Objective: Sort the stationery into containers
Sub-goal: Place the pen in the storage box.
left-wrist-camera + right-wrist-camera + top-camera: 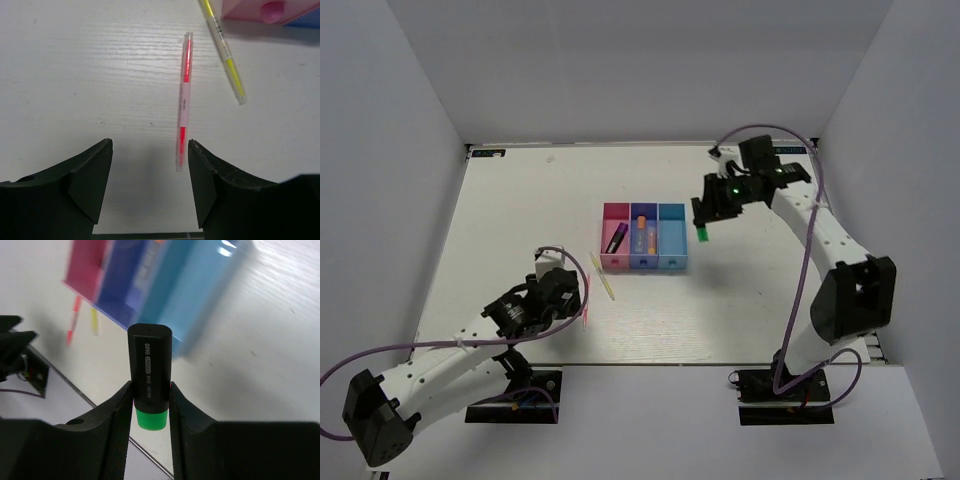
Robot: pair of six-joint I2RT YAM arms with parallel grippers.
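Green-capped marker (149,365) clamped in right gripper (150,405), near teal bin (672,240). Left gripper (150,170) wide over red-pink pen (183,105) on table; yellow pen (225,55) alongside. Purple marker (617,238) in pink bin (615,206), two orange ones (643,236) in blue bin (643,208). Three binned, three to go.

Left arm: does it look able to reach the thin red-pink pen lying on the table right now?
Probably yes. The left gripper is open right at the thin red-pink pen, whose near end lies between the jaws. The thin pale-yellow pen lies apart to one side, and nothing covers the target.
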